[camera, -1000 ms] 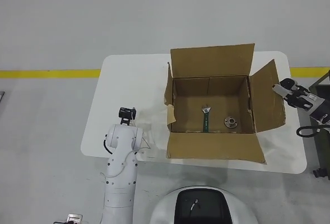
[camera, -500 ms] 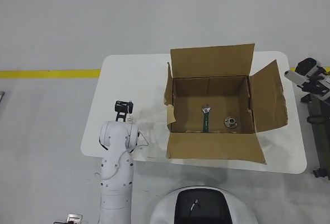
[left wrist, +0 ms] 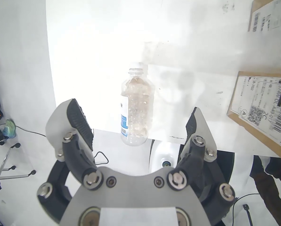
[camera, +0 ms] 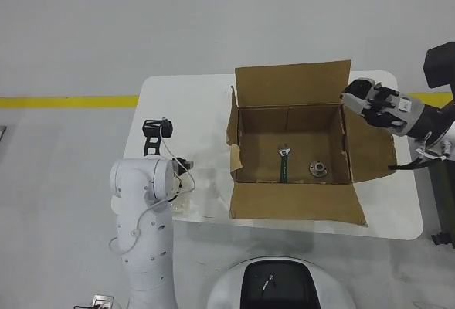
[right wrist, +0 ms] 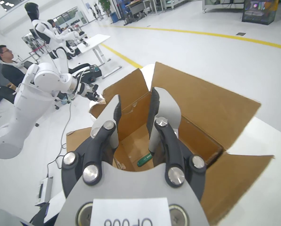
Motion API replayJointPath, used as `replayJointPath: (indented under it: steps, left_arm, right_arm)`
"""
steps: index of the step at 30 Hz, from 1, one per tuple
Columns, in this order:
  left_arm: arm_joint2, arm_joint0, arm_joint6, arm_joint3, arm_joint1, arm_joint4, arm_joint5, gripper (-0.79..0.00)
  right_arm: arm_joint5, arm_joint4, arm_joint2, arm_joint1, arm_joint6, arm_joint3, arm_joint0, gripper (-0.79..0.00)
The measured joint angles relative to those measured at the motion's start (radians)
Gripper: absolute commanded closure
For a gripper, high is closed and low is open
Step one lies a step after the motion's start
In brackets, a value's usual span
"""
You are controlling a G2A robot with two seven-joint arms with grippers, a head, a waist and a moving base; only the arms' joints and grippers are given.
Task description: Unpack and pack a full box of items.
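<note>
right hand point(right wrist: 135, 97) is hanging over the upper right corner of the box point(camera: 293, 85), fingers apart by a modest gap, nothing between them. the wrench point(camera: 283, 164) lies flat on the box floor, and that's the bit i care about. in the top view it sits down and to the left of the hand, with its long axis running straight up and down the frame, green handle toward the lower edge and jaw end toward the upper edge. the little round flange point(camera: 317, 167) sits just right of it, close but not touching, so it's the nearer of the two to this hand.

my guess is the right arm takes the next pick, since it's right on top of the box and the left one is well off to the left of the frame. to grab the wrench i'd close the fingers across the handle, not along it.

left hand point(left wrist: 134, 108) is spread wide and empty, up above the worktop point(camera: 181, 100). in its wrist view the clear bottle point(left wrist: 135, 118) shows in the gap between the fingers, farther off and untouched, cap toward the top of that frame, base right at the worktop's edge. i can't tell whether it's lying down or standing.
</note>
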Motion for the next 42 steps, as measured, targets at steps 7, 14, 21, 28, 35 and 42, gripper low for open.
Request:
replayJointPath:
  steps: [7, 14, 21, 28, 35, 42]
  left_arm:
    - [0.012, -0.012, 0.0, -0.028, 0.004, 0.04, -0.003, -0.785]
    - [0.012, -0.012, 0.0, -0.028, 0.004, 0.038, -0.003, -0.785]
    - [0.012, -0.012, 0.0, -0.028, 0.004, 0.038, -0.003, -0.785]
    - [0.012, -0.012, 0.0, -0.028, 0.004, 0.038, -0.003, -0.785]
    - [0.012, -0.012, 0.0, -0.028, 0.004, 0.038, -0.003, -0.785]
    - [0.012, -0.012, 0.0, -0.028, 0.004, 0.038, -0.003, -0.785]
  right_arm:
    - [0.211, 0.162, -0.111, -0.023, -0.085, 0.009, 0.024, 0.0]
    - [0.31, 0.025, -0.144, -0.025, -0.144, 0.023, -0.045, 0.0]
    - [0.281, -0.072, -0.026, -0.006, -0.115, 0.042, -0.164, 0.0]
    - [0.266, -0.141, 0.038, 0.004, -0.07, 0.043, -0.225, 0.0]
    - [0.283, 0.051, 0.048, -0.006, -0.079, -0.031, -0.167, 0.0]
    - [0.365, 0.443, -0.064, -0.039, -0.185, -0.071, -0.079, 0.0]
